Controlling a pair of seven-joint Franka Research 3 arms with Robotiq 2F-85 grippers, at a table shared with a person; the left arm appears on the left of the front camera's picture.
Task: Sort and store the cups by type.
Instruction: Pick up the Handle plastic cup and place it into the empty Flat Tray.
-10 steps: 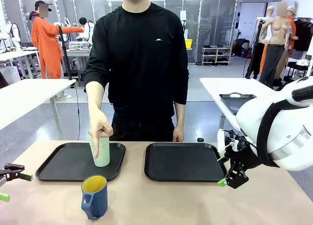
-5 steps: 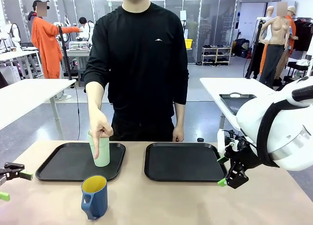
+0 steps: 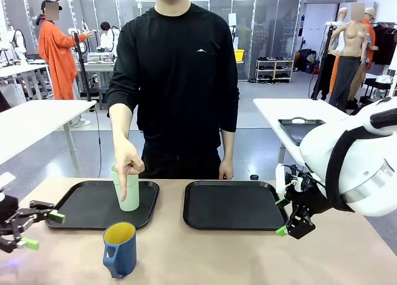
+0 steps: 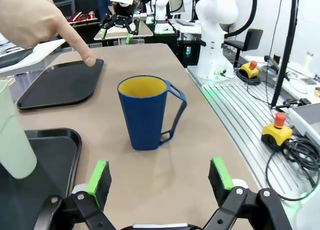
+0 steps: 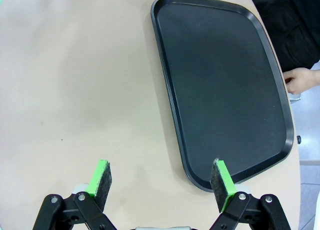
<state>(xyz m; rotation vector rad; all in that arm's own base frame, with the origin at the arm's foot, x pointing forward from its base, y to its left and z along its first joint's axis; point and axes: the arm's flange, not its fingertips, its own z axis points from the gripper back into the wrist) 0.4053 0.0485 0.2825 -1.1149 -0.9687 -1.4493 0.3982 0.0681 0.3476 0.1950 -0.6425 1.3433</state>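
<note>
The dark blue mug point(image 3: 120, 249) with a yellow inside stands on the table in front of the left tray point(image 3: 80, 206); its handle faces the robot's side. The pale green tumbler point(image 3: 129, 189) stands upright in that tray. A person's hand point(image 3: 126, 166) points a finger down in front of the tumbler. My left gripper point(image 3: 42, 230) is open to the left of the mug, apart from it. In the left wrist view the mug point(image 4: 148, 113) stands ahead of my open left gripper point(image 4: 160, 176), with the tumbler point(image 4: 13, 135) at the left. My right gripper point(image 3: 281, 216) is open beside the right tray point(image 3: 231, 206).
In the right wrist view the right tray point(image 5: 225, 90) lies bare ahead of my open right gripper point(image 5: 162, 179), and the person's other hand point(image 5: 302, 82) rests past its far edge. The person stands at the table's far side. Bare tabletop lies between mug and right gripper.
My left gripper has come in from the picture's left edge towards the mug. The person's pointing hand, both cups and the right arm have stayed still.
</note>
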